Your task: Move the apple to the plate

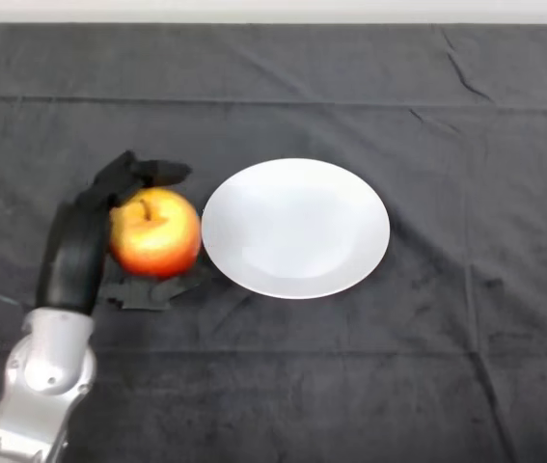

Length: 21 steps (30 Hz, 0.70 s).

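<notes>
A red and yellow apple (155, 232), stem up, sits in my black left hand (82, 239) just left of the white plate (295, 228). Fingers curl over the apple's far top side, and the thumb reaches under its near side. The apple's right edge almost meets the plate's left rim. The plate holds nothing. My silver-grey forearm comes up from the lower left corner.
A dark wrinkled cloth (466, 328) covers the whole table. A pale strip of the table's far edge (273, 10) runs along the top.
</notes>
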{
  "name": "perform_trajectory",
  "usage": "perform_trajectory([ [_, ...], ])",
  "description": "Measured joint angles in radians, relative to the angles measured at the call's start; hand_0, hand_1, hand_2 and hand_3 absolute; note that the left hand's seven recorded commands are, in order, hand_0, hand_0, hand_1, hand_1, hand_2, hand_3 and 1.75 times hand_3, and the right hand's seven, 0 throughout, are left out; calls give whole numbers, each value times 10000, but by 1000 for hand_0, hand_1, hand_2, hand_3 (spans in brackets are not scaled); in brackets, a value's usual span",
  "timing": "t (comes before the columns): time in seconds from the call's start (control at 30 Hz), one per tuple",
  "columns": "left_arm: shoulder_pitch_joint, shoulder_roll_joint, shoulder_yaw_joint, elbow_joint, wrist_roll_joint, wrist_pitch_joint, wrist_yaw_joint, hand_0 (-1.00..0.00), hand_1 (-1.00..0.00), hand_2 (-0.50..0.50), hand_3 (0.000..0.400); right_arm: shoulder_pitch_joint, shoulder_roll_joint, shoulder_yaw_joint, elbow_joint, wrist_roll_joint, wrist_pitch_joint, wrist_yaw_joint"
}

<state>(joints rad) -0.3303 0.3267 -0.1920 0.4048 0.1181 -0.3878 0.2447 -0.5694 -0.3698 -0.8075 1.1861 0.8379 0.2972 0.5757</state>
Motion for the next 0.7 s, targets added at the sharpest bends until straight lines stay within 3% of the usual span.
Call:
perform_trajectory([
  [0.43,-1596,-628,-896,2183,-17,-29,287,-1000,-1000,0,400,-1,0,20,-49,9,0,2],
  [0.7,-2511,-969,-1527,3936,-152,-452,332,-1000,-1000,0,400,-2,-1,20,-55,21,0,11],
])
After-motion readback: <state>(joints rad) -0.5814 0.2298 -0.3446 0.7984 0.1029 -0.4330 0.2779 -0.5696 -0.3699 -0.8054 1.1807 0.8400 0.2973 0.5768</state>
